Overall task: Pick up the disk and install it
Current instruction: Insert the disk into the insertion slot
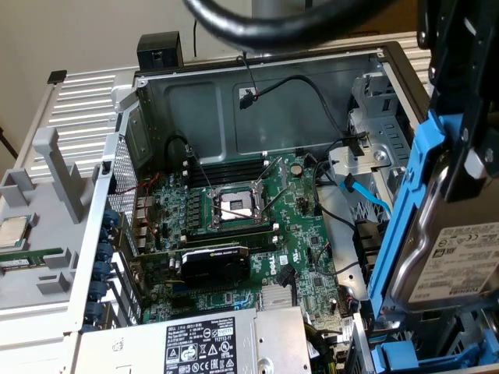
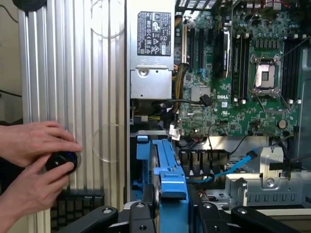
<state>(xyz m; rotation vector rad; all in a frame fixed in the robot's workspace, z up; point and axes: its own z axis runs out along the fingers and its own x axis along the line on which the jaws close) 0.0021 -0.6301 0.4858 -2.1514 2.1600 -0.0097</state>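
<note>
Disk [image 1: 456,257] clearance is your main concern. Starting at the exterior view's left, the motherboard [image 1: 249,210] lies exposed in the open case [image 1: 234,101]. Further right, a loose blue cable [image 1: 365,193] runs beside the drive cage [image 1: 374,132]. If a corner of the carrier drifts, it could snag that cable or jam against the cage wall. At the far right, the disk hangs on edge, tilted, close beside the cage. The pincer [image 2: 172,216] is clamped on the disk's blue carrier [image 2: 167,174], and the wrist appears to point down into the case.

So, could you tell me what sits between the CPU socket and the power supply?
A black graphics card lies there, as the exterior view shows.
</note>
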